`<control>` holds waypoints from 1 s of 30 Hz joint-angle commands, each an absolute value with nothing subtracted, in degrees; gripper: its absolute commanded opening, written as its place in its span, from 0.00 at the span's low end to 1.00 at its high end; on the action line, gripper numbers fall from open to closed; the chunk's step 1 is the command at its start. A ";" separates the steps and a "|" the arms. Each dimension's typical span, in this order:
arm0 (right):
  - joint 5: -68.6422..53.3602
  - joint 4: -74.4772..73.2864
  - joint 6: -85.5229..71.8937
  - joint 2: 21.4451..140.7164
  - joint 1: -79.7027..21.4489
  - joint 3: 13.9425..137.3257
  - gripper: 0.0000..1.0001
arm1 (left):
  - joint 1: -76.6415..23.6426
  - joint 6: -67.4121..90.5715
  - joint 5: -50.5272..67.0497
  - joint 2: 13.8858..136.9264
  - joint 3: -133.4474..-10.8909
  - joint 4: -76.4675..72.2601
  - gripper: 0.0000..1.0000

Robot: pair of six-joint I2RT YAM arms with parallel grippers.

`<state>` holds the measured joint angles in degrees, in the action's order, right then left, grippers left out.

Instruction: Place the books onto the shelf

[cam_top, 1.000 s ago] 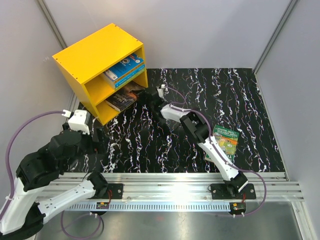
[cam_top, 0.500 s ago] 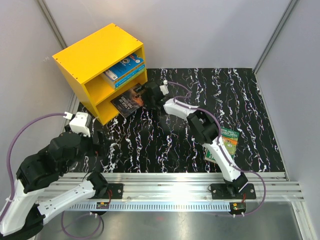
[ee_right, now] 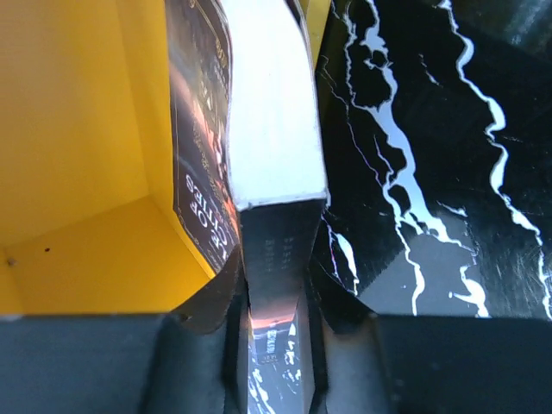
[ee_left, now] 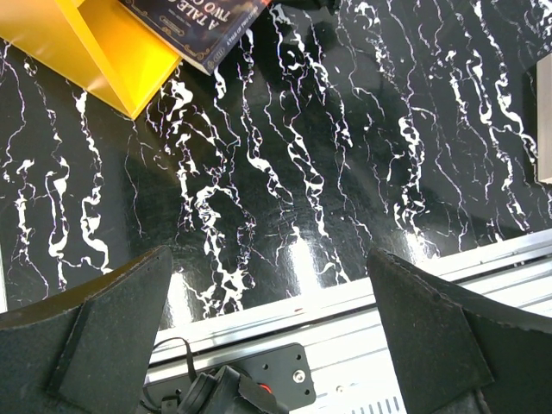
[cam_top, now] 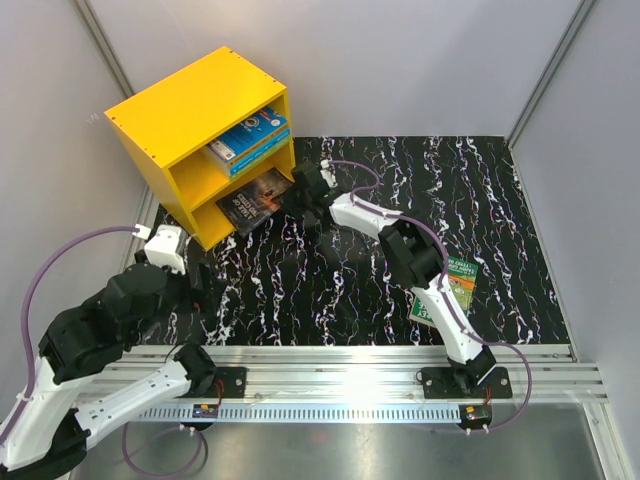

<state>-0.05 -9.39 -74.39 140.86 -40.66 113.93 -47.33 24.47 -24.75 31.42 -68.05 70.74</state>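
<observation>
Glossy dark paperback (cam_top: 255, 197), white page block, half inside lower compartment of boxy yellow shelf (cam_top: 175, 110). Right gripper (ee_right: 274, 315) clamped narrow on its outer edge. Two blue books (cam_top: 250, 135) in upper compartment. Left gripper (ee_left: 269, 289) spread wide, empty, over black white-veined tabletop (cam_top: 480, 200).

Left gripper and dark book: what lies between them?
Only bare marbled mat, as the left wrist view shows between the left gripper and the dark book.

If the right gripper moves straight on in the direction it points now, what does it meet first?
Probably the shelf: the right gripper, shut on the dark book, points into the lower compartment, so the book would reach its yellow inner wall first. Depth there is unclear.
</observation>
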 commanded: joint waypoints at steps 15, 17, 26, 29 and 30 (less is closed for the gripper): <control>1.67 -7.64 -77.61 145.97 -39.99 126.10 0.00 | -47.20 24.79 -24.43 31.46 -65.74 67.67 0.99; 2.02 -8.70 -78.13 148.43 -39.73 130.33 0.00 | -47.11 24.87 -24.61 31.46 -65.74 67.94 0.99; 1.23 -8.09 -79.54 152.58 -37.79 135.62 0.83 | -47.11 25.31 -24.52 31.29 -65.30 68.38 0.99; 0.18 -6.07 -79.28 151.79 -37.53 134.04 1.00 | -47.20 25.14 -24.43 31.81 -65.13 68.03 0.99; -1.74 -5.54 -79.36 151.53 -37.44 132.38 1.00 | -47.11 25.22 -24.43 31.99 -65.21 68.03 0.99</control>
<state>-0.25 -10.46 -78.96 152.88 -38.54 131.87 -47.33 25.08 -24.75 31.22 -65.34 69.93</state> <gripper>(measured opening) 0.990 0.985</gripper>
